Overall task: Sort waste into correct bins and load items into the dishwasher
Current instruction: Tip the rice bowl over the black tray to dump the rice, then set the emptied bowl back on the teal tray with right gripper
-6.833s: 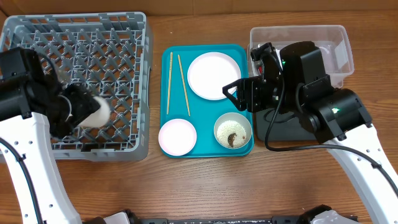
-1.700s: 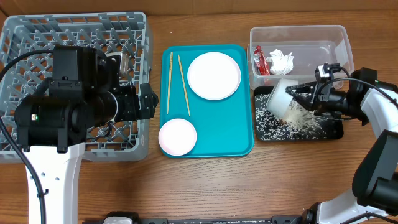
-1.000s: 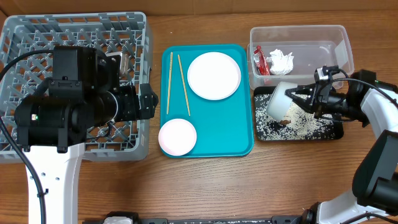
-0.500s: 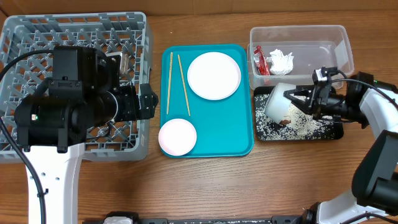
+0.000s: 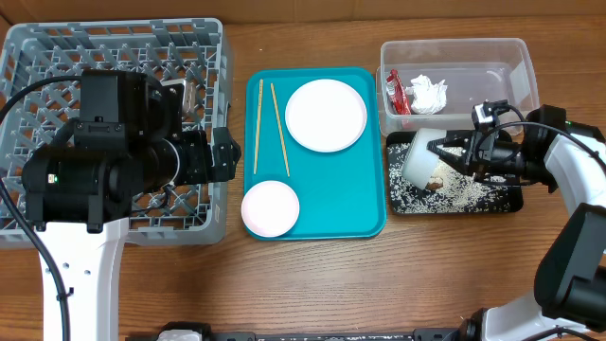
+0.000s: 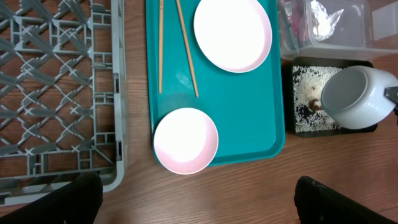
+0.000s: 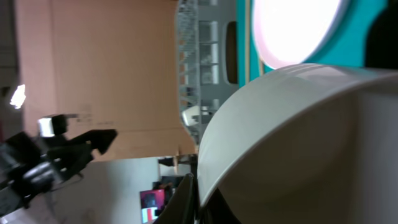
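Wooden tabletop point(image 5: 312, 284) is being shared by a grey dish rack point(image 5: 220, 114) at the left, a teal serving tray point(image 5: 327, 204) in the middle, and a clear tub point(image 5: 516, 57) at the right with a black tray point(image 5: 507, 204) just beside it on the near side; a red wrapper point(image 5: 395, 92) and a white tissue point(image 5: 428, 94) are lying in the tub; rice point(image 5: 469, 189) is lying scattered in the black tray; a pale bowl point(image 5: 418, 158) is being held tipped on its side over that tray's left end, pinched at the rim by the right gripper point(image 5: 453, 153); the left gripper point(image 6: 199, 199) is being held wide and empty near the rack's right wall; a large plate point(image 5: 326, 115), a small pink dish point(image 5: 270, 208) and chopsticks point(image 5: 268, 123) are waiting on the teal tray; emptying appears to be the step in hand, probably nearly done; the bowl's mouth is best being kept within the black tray's rim, the tilt steepened and a light shake given, so that clinging grains are being dropped there and not on the wood; the pinch is best being kept firm against slipping
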`<state>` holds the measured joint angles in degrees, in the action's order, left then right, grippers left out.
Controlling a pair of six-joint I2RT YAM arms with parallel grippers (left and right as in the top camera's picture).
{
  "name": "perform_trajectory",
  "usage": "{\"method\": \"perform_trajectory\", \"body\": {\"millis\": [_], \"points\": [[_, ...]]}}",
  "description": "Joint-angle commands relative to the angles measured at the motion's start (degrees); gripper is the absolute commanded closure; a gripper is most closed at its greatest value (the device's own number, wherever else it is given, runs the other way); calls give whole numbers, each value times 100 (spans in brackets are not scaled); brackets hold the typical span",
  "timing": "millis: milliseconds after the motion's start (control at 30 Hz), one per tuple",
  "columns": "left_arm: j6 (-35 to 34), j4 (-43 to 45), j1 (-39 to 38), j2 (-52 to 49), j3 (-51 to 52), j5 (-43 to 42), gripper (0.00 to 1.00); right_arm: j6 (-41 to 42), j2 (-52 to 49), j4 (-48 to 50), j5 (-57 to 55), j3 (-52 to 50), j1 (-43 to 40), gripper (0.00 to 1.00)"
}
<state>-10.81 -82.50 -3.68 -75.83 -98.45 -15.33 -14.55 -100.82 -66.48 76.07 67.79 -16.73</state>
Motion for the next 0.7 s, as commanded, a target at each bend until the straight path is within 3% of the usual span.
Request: {"method": "perform_trajectory", "body": {"millis": [0, 167, 267, 667], "points": [[-81, 22, -20, 7, -28, 55, 0, 483, 238, 55, -1143, 151, 103, 96], [-81, 22, -20, 9, -28, 55, 0, 566, 575, -232, -1644, 573, 527, 96], [-79, 22, -20, 7, -28, 55, 0, 1021, 892, -256, -2789, 951, 1062, 96], [-81, 22, -20, 7, -28, 55, 0, 3104, 1012, 525, -7477, 1167, 4948, 96]]}}
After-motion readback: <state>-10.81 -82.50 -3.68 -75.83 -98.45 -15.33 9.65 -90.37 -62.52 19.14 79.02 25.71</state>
